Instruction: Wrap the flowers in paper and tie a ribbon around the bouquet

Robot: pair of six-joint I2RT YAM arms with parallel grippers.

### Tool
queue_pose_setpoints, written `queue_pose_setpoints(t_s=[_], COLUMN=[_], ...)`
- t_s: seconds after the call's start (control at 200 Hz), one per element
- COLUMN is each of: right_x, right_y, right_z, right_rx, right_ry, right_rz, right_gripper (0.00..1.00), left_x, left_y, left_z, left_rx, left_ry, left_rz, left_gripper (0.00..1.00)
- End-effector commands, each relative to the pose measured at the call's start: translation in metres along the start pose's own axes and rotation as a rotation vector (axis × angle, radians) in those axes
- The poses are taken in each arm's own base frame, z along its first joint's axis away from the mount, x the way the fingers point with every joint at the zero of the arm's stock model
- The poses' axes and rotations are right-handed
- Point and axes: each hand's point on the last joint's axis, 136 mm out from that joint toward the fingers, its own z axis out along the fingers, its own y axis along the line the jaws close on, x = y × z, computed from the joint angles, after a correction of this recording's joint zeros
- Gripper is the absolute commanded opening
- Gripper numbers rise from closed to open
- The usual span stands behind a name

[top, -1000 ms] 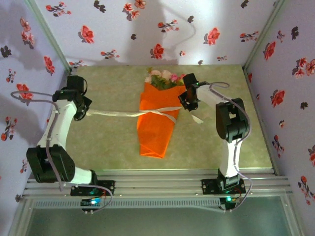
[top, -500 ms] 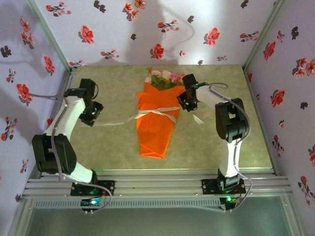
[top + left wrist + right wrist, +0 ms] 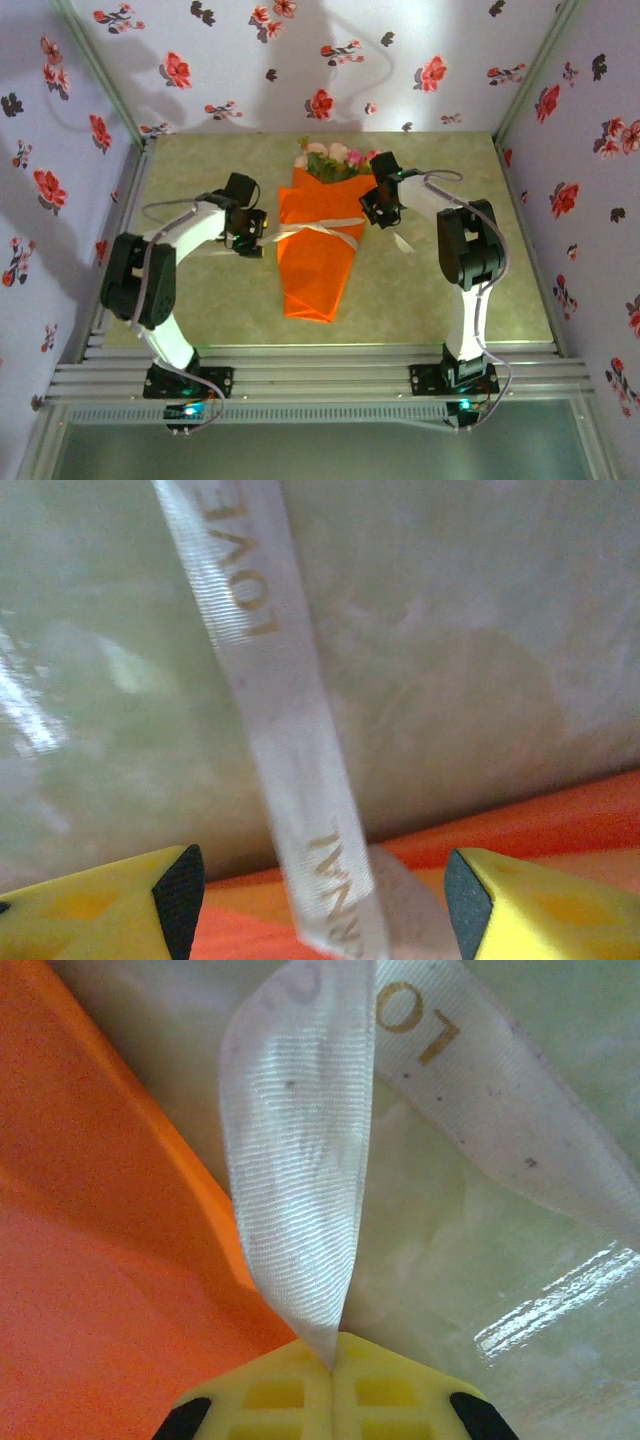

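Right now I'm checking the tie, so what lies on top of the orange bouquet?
The ribbon crosses the bouquet's middle, one end pinched in the shut right end effector, the other running through the open left end effector. The paper hides any ribbon underneath.

Left tool (image 3: 322, 888) has its jaws parted, arm folded inward; right tool (image 3: 330, 1365) pinches the ribbon (image 3: 300, 1210), arm stretched forward.

The bouquet (image 3: 318, 262) lies in the middle of the table (image 3: 200, 180), narrow end toward the arms and the flowers (image 3: 330, 157) at the far end, with the ribbon (image 3: 318, 229) across its middle, the left gripper (image 3: 252, 240) just beside its left edge and the right gripper (image 3: 379, 213) just beside its right edge.
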Motion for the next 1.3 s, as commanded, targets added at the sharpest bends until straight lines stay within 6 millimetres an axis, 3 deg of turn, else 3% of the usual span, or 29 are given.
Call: queue_pose_setpoints(t_s=[0.0, 0.12, 0.27, 0.355, 0.45, 0.58, 0.755, 0.96, 1.295], right_x=[0.005, 0.005, 0.006, 0.006, 0.005, -0.002, -0.009, -0.018, -0.043], right_y=[0.008, 0.010, 0.012, 0.012, 0.012, 0.011, 0.007, -0.006, -0.046], right_z=[-0.014, -0.013, -0.014, -0.014, -0.020, -0.031, -0.044, -0.053, -0.063], right_rx=[-0.041, -0.049, -0.052, -0.054, -0.058, -0.069, -0.084, -0.087, -0.085], right_ry=[0.002, 0.001, 0.005, 0.004, -0.010, -0.044, -0.052, -0.046, -0.045], right_rz=[-0.021, -0.018, -0.020, -0.018, -0.024, -0.034, -0.048, -0.064, -0.003], right_gripper=[0.00, 0.00, 0.00, 0.00, 0.00, 0.00, 0.00, 0.00, 0.00], left_x=[0.017, 0.024, 0.024, 0.019, 0.014, 0.012, 0.007, -0.006, -0.014], left_y=[-0.007, 0.002, -0.002, -0.008, -0.013, -0.019, -0.028, -0.051, -0.070], left_z=[0.008, 0.017, 0.030, 0.033, 0.022, 0.003, -0.012, -0.020, -0.019], left_rx=[-0.003, -0.048, -0.051, -0.047, -0.036, -0.017, 0.022, 0.140, 0.221], left_ry=[0.055, 0.074, 0.069, 0.054, 0.024, 0.017, 0.011, 0.017, 0.041], left_rz=[-0.095, -0.096, -0.092, -0.074, -0.049, -0.006, 0.019, 0.011, 0.001], left_gripper=[0.67, 0.66, 0.55, 0.38, 0.14, 0.00, 0.00, 0.00, 0.00])
